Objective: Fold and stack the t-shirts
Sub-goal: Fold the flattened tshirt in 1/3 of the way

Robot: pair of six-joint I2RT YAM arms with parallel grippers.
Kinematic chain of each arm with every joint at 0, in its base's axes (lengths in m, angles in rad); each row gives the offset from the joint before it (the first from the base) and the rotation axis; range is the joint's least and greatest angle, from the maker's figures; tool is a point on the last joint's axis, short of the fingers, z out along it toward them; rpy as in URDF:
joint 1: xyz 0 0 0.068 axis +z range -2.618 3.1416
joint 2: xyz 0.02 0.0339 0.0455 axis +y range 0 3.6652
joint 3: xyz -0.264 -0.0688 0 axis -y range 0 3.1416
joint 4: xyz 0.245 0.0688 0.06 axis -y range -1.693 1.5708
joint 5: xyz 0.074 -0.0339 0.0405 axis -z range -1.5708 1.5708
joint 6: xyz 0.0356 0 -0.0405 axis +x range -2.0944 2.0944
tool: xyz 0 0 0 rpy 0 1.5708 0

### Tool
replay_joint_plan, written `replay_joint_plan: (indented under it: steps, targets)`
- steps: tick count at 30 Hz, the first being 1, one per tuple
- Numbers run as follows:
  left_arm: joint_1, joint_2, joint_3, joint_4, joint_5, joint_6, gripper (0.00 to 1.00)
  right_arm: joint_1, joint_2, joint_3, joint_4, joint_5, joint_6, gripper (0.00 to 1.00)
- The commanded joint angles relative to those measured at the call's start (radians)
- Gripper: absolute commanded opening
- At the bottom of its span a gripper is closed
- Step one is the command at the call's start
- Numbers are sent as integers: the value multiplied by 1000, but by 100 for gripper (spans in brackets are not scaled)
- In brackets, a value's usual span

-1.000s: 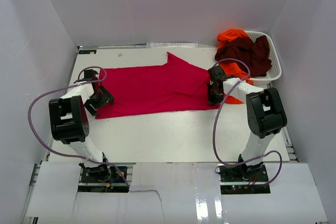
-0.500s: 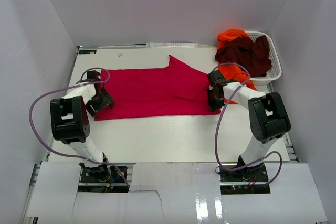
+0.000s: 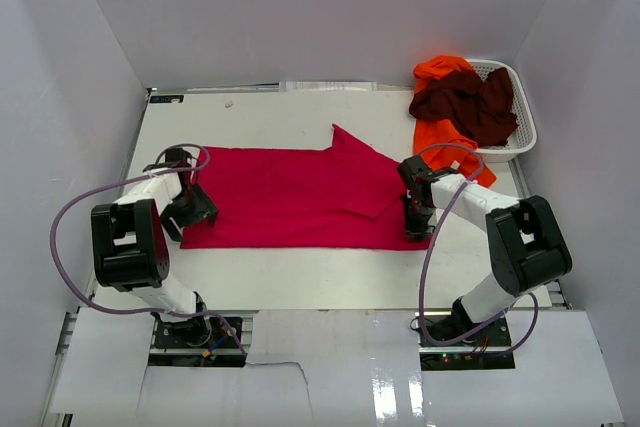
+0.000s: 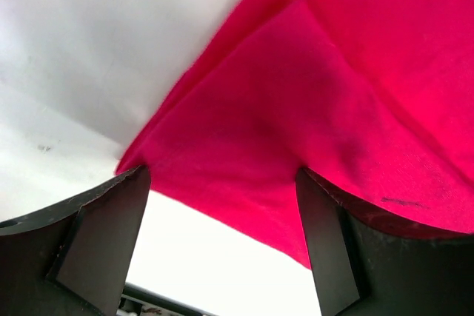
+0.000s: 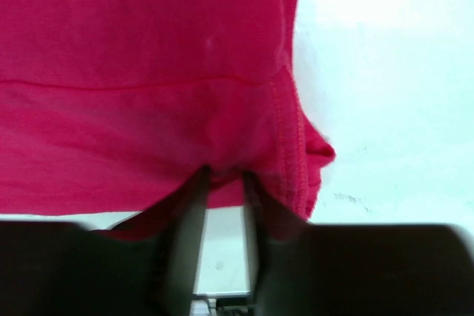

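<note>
Crimson-red cloth is being shown flat across the middle of the top view. The crimson-red t-shirt is lying as a long band on the white table, running from left of centre to right of centre. One pointed flap is being raised toward the upper middle of the frame.

The shirt's left end is being straddled by the left end effector, whose jaws are standing wide apart. In the left wrist view the two dark fingers are being seen at the lower corners. A doubled corner of red cloth is lying between and beyond them, and bare table is being shown at the upper left.

The shirt's right hem is being released by the right end effector. In the right wrist view the jaws are being opened slightly at the lower middle of the frame. The stitched hem is being gathered into puckers at their tips, and white table is being seen along the right side.

Toward the upper right of the top view, the bright orange t-shirt is being draped over the near rim of the white mesh basket and down onto the table, near the right arm. The dark maroon t-shirt is being heaped on top of it inside the basket.

Purple cables are being looped out from both arms, at the left and at the lower right.
</note>
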State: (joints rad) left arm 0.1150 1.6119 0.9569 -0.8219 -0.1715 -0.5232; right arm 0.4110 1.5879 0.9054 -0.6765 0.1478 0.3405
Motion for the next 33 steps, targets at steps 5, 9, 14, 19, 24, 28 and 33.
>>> replay_joint_plan:
  steps: [5, 9, 14, 19, 24, 28, 33]
  targets:
    - [0, -87, 51, -60, 0, 5, 91, 28, -97, 22, -172, 139, 48, 43]
    - [-2, -95, 120, -83, -29, 3, 92, 35, -118, 95, -167, 159, 28, 59]
    - [-3, -118, 213, -103, 36, -11, 92, 72, -196, 103, -43, 60, -114, 72]
    - [-75, -109, 261, -100, 145, -58, 92, 94, -171, 105, 44, -59, -198, 69]
    - [-161, -55, 299, -86, 167, -116, 93, 123, -149, 101, 135, -112, -210, 64]
    - [-215, -6, 324, -76, 164, -138, 93, 138, -106, 108, 181, -137, -227, 61]
    - [-224, 31, 345, -72, 150, -138, 93, 186, -46, 136, 187, -137, -248, 60]
